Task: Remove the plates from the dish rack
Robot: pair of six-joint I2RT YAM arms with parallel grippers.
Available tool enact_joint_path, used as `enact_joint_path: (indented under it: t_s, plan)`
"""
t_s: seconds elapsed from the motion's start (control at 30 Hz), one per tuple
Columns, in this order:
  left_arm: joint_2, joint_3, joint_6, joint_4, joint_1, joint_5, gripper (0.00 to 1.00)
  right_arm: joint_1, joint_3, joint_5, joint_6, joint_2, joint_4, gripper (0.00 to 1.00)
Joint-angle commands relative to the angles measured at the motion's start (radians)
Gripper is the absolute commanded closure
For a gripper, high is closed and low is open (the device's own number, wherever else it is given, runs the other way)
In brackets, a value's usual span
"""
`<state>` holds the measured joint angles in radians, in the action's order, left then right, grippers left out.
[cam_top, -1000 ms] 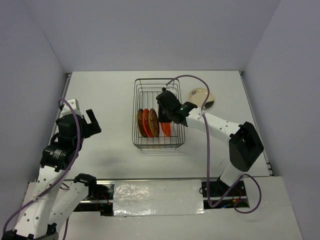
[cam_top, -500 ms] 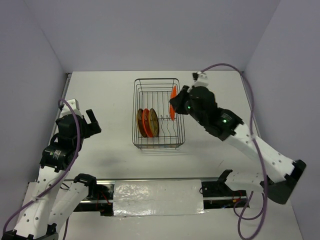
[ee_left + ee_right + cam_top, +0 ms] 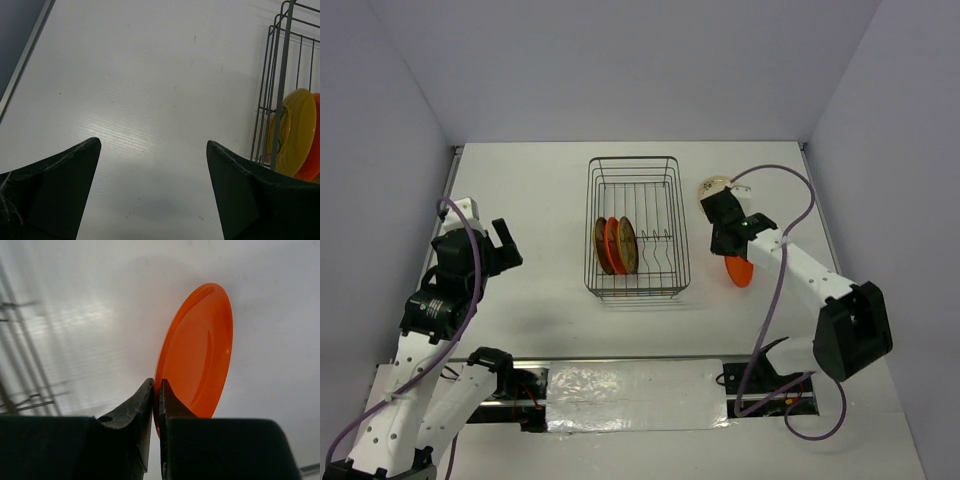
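Pinches the rim of an orange plate [image 3: 200, 350] with the right gripper [image 3: 156, 385], jaws nearly together on the thin edge. Holds that plate on edge and tilted, outside the dish rack [image 3: 632, 159] and just to its right, low over the table [image 3: 540, 200]; cannot tell whether the lower edge touches the surface. Counts three plates standing upright side by side in the near left part of the rack: a left brown-yellow plate [image 3: 601, 246], a racked orange plate [image 3: 613, 245] in the middle, and a right brown-yellow plate [image 3: 628, 245]. Finds a cream plate [image 3: 712, 186] lying flat on the table beyond the right gripper, partly hidden by the arm, off the rack's far right corner. Hangs the left gripper [image 3: 152, 145] wide open with nothing between its fingers, over bare table well left of the rack and apart from it. Sees, from the left wrist, the rack's wire wall at the right edge with a yellow plate face behind it.
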<state>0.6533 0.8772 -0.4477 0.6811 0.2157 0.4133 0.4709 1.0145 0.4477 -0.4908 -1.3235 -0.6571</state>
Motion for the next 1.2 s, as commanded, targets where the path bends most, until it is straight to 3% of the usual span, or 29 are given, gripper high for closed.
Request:
enact_joint_path:
  t_s: [0.0,0.1,0.17,0.23,0.33,0.37,0.47,0.6,0.7,0.87,1.0,1.17]
  plan:
    - [0.005,0.005,0.0,-0.018,0.007,0.015,0.0,-0.046,-0.017,-0.02,0.038,-0.023,0.054,1.0]
    - [0.009,0.006,-0.002,-0.014,0.008,0.019,0.0,-0.054,0.001,-0.032,0.047,-0.109,0.066,0.96]
    - [0.014,0.008,-0.003,-0.012,0.008,0.021,0.0,-0.054,0.015,-0.043,0.047,-0.138,0.063,0.63]
    - [0.017,0.008,-0.006,-0.012,0.008,0.027,0.0,-0.051,0.029,-0.073,0.034,-0.14,0.053,0.42]
    - [0.025,0.014,-0.009,-0.008,0.008,0.03,0.0,-0.046,0.022,-0.13,0.017,-0.047,0.063,0.25]
    - [0.029,0.016,-0.008,-0.008,0.008,0.027,0.0,-0.041,0.025,-0.136,0.008,-0.013,0.06,0.24]
    - [0.072,0.022,-0.006,-0.002,0.008,0.025,0.01,0.04,0.041,-0.171,-0.041,0.14,0.094,0.25]
    - [0.083,0.02,-0.011,0.002,0.008,0.03,0.0,0.28,0.097,-0.236,-0.109,0.199,0.185,0.43]
    - [0.063,0.014,-0.014,0.0,0.01,0.039,0.01,0.372,0.217,-0.203,-0.127,0.086,0.162,0.5]
    - [0.054,0.009,-0.014,-0.002,0.011,0.042,0.0,0.486,0.456,-0.08,-0.132,-0.143,0.059,0.51]
    - [0.063,0.009,-0.013,-0.002,0.016,0.038,0.01,0.506,0.578,-0.012,-0.138,-0.334,0.011,0.52]
    - [0.062,0.008,-0.008,-0.006,0.021,0.028,0.0,0.515,0.638,0.013,-0.157,-0.44,-0.007,0.56]
